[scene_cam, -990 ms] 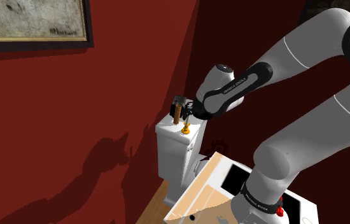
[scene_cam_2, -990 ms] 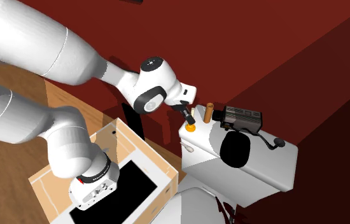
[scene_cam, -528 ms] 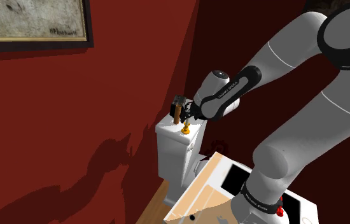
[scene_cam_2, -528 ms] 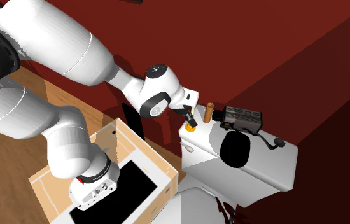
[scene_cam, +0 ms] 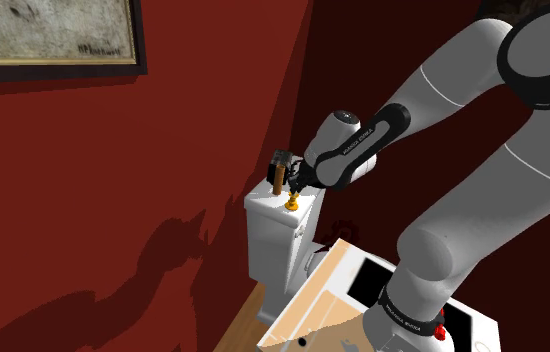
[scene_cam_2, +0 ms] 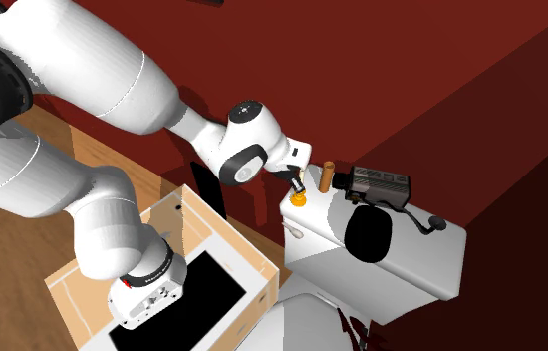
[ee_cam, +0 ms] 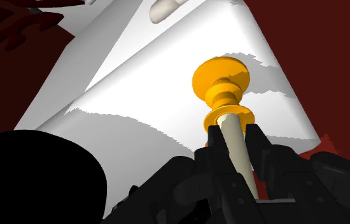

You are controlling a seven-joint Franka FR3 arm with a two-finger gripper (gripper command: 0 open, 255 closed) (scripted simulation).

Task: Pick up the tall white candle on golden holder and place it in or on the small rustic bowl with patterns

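Clearly, the gripper [ee_cam: 233, 132] is grasping the pale candle [ee_cam: 240, 156] just above its golden holder [ee_cam: 221, 79], which is resting on the white toilet tank [ee_cam: 154, 95].

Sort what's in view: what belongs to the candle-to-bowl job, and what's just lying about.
Job: candle, golden holder, the gripper clasping the candle, black round thing (perhaps the bowl).
Lying about: brown cylinder, dark boxy device, toilet tank, framed picture.

Pretty clearly a home bathroom; white toilet [scene_cam: 275, 245] against dark red walls [scene_cam: 183, 130]; framed picture [scene_cam: 48, 35] hanging.
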